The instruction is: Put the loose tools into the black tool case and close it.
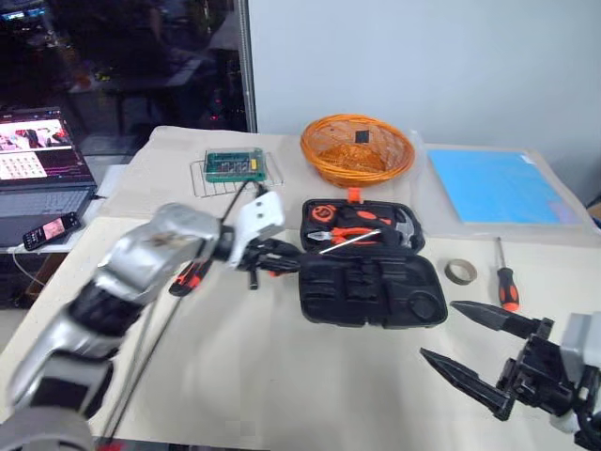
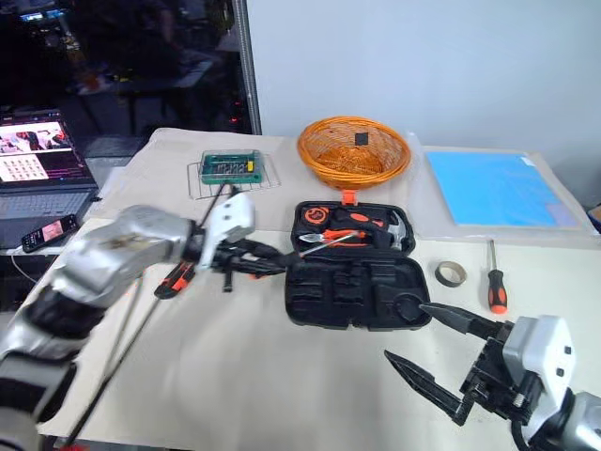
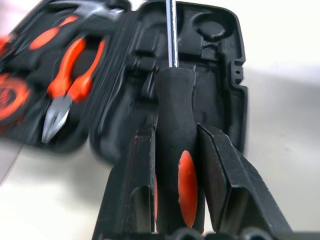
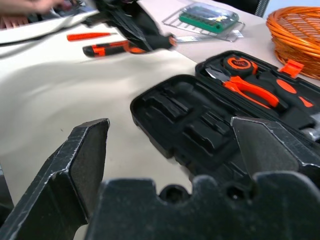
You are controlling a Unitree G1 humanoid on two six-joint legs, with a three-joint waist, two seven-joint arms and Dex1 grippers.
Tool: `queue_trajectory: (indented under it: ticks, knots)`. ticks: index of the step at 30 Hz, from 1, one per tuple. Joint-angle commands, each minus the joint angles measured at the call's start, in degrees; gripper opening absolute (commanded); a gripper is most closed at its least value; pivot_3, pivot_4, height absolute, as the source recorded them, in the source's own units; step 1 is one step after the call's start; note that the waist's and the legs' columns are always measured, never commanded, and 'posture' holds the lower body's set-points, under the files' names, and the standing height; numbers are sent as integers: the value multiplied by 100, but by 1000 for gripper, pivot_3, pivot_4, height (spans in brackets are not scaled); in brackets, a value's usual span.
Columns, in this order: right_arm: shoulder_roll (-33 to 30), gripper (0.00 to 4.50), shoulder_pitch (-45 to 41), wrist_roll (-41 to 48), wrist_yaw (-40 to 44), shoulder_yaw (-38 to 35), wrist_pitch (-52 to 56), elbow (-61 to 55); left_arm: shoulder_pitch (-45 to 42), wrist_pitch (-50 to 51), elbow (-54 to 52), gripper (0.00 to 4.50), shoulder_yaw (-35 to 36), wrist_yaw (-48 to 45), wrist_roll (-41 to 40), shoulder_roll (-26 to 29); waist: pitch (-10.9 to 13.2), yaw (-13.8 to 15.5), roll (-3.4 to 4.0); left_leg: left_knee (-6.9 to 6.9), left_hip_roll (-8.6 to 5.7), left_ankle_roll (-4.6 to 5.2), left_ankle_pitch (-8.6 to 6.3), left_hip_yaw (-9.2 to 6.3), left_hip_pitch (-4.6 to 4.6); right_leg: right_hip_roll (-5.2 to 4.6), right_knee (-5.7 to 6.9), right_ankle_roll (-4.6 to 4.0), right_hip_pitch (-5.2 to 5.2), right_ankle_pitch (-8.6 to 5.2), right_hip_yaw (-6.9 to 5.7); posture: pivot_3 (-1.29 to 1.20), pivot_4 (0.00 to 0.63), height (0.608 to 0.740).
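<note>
**Open tool case at table centre, one screwdriver in the left grip**

- Black tool case [image 1: 371, 268]: lies open at mid-table, just in front of the orange wicker basket [image 1: 357, 147]. Far half holds pliers [image 4: 248, 90] and other orange-black tools; near half shows bare moulded slots.
- Left gripper [image 3: 175, 160]: fingers clamped on the black-orange handle of a screwdriver [image 3: 176, 150], its shaft reaching over the case's left edge.
- Right gripper [image 1: 460, 343]: fingers spread wide, holding nothing, above bare cloth near the table's front right.
- Loose items: second screwdriver [image 1: 506, 282] and beige tape roll [image 1: 459, 272] to the right of the case, apart from it; an orange-black tool [image 2: 174, 279] and a slim orange one [image 4: 90, 36] to the left.
- Green box of small bits: far left, on a wire rack.
- Open room: broad bare cloth along the front edge, between the arms.
</note>
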Motion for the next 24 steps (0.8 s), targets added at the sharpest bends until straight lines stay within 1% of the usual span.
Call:
queue_trajectory:
  ticks: [1,4,6,8,13,17,20,24]
  knots:
    - [177,4500,240,5,143,-334,-314,-150,-723,-653,1179,793,-451,-172,909,-693,0,-23,0,5,1,9,-4,2,-3,3,-4,4,-7,0,5,0,150,740]
    - [188,4500,256,-15,45,-374,-366,-196,-1113,-1208,2227,793,-741,-231,1584,-1174,0,-84,-1,15,8,25,-13,1,-25,26,-26,18,-14,10,24,0,150,740]
    - [123,4500,145,-10,-57,-383,-357,-189,-1332,-1577,2837,793,-741,-191,1894,-1452,0,-137,-1,16,8,33,-21,5,-27,33,-29,21,-17,8,34,0,150,740]
    - [55,4500,55,-2,-117,-385,-336,-167,-1506,-1889,3312,793,-761,-263,2140,-1664,1,-170,-2,16,12,34,-28,6,-28,40,-28,21,-20,8,40,0,150,740]
    - [-10,4500,-27,-28,-181,-306,-303,-173,-1757,-2562,4289,793,-850,-259,2775,-2132,2,-126,-3,22,13,36,-30,5,-34,42,-28,22,-23,8,37,0,150,740]
    - [11,4500,22,-8,-204,-305,-316,-232,-1768,-2656,4442,793,-714,-465,2921,-2302,1,-133,-2,32,13,38,-31,3,-32,40,-28,27,-13,8,39,0,150,740]
    - [32,4500,71,21,-208,-333,-327,-266,-1714,-2689,4446,793,-721,-627,3100,-2289,2,-147,-2,48,17,38,-31,2,-34,43,-24,31,-14,11,39,0,150,740]
    - [101,4500,144,-64,-181,-286,-383,-265,-1627,-2444,4454,793,-657,-689,3228,-2364,2,-150,-2,53,20,39,-32,0,-35,46,-21,31,-13,11,39,0,150,740]
